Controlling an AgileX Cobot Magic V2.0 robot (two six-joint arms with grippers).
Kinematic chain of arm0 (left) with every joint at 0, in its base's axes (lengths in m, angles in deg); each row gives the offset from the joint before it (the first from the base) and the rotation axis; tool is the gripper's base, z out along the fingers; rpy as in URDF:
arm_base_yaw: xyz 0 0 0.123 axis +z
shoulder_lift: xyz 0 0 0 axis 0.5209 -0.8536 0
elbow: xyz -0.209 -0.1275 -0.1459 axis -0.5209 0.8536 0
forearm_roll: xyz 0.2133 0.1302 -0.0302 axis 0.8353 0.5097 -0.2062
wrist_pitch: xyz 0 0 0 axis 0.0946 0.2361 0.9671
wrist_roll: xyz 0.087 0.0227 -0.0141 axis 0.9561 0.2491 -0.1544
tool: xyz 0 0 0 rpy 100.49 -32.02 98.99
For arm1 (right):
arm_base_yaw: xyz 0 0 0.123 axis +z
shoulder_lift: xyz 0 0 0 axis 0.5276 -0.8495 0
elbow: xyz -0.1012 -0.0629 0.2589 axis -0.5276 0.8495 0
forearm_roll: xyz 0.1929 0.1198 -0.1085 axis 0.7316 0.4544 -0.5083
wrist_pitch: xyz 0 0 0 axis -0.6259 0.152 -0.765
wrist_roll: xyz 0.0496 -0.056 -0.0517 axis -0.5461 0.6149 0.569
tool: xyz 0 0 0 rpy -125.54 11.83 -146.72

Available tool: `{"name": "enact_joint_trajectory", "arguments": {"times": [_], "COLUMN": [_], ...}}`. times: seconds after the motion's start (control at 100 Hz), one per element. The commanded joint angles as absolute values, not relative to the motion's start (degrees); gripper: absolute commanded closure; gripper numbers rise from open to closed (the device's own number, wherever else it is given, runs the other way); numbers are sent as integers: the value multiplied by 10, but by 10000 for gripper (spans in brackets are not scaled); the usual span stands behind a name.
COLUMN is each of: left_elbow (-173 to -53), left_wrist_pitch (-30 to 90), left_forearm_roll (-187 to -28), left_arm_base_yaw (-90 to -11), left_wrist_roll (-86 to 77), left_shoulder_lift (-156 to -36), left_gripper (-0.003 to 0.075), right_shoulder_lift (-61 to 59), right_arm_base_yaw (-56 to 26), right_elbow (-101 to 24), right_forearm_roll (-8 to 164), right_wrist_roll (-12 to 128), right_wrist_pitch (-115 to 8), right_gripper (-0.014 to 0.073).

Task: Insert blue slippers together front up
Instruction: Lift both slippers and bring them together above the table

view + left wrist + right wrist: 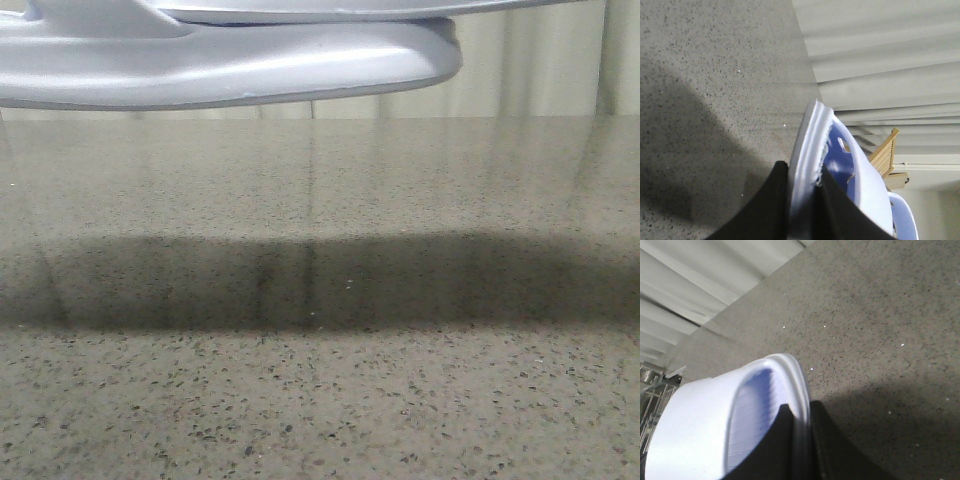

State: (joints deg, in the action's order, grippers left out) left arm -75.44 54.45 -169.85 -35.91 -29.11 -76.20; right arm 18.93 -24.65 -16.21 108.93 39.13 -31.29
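Both grippers clamped on the blue slippers (230,60), lifted over the table (320,400).
We see left gripper (802,200) pinching one sole edge, right gripper (800,440) the other.

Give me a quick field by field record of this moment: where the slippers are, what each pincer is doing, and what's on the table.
slippers: blue slippers held up off the table, filling the front view's top edge
left pincer: shut on a slipper's sole edge
right pincer: shut on a slipper's rim
table: speckled grey, slippers' shadow across it
nesting: cannot tell

Blue slippers (230,60) smooth matt foam with ribbed footbed, table (320,400) speckled stone, slightly glossy
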Motion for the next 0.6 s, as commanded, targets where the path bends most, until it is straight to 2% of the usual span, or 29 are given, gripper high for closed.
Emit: {"name": "enact_joint_trajectory", "arguments": {"times": [0.0,0.59], "left_elbow": [-771,-771], "left_wrist_pitch": [573,655], "left_forearm_roll": [-1739,-1791], "left_arm_base_yaw": [-363,-363], "left_wrist_roll": [-291,-291], "left_shoulder_lift": [-762,-762], "left_gripper": [704,704], "right_shoulder_lift": [165,38], "right_arm_base_yaw": [-245,-245], "right_elbow": [-180,-180], "right_forearm_roll": [1166,1433], "right_wrist_roll": [461,733], "right_wrist_pitch": [-336,-213], "right_gripper": [701,701]}}
